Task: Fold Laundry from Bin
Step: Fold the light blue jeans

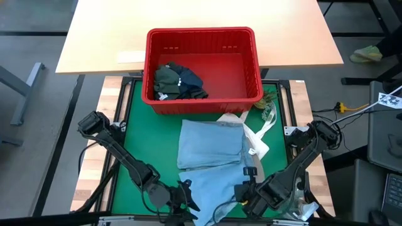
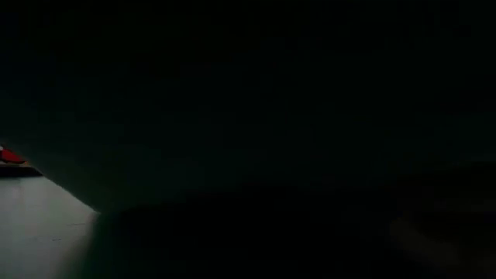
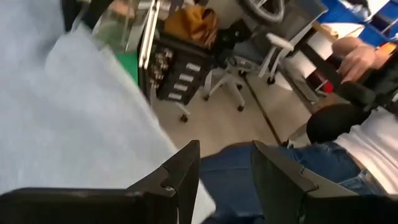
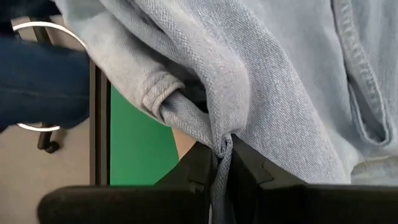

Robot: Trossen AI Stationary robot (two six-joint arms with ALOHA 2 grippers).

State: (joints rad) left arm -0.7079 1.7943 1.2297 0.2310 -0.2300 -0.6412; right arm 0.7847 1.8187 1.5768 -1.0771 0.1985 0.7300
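A light blue shirt [image 1: 210, 147] lies partly folded on the green mat [image 1: 132, 132], its near part raised between my two grippers. The red bin [image 1: 201, 34] stands at the mat's far edge, with dark olive and navy garments [image 1: 179, 81] bunched in its left half. My right gripper [image 1: 247, 188] is at the shirt's near right part and shut on the cloth. My left gripper [image 3: 227, 171] is at the shirt's near left edge [image 3: 81, 118]. It stands open, with the cloth beside it and nothing between its fingers. The low view is almost wholly dark. My right gripper pinches a gathered fold of the light blue shirt [image 4: 217, 144] between its two fingers, in several bunched layers. The fingers come steeply from above. The cloth rises out of the fingers and spreads away from them, and a cuff-like hem [image 4: 155, 93] is bunched just beside the hold.
A white tote bag [image 1: 254, 135] with long straps lies at the shirt's right, partly under it. A light wooden table [image 1: 201, 16] stands beyond the bin. A seated person in jeans [image 3: 348, 149] and an office chair [image 3: 224, 81] are just off the table.
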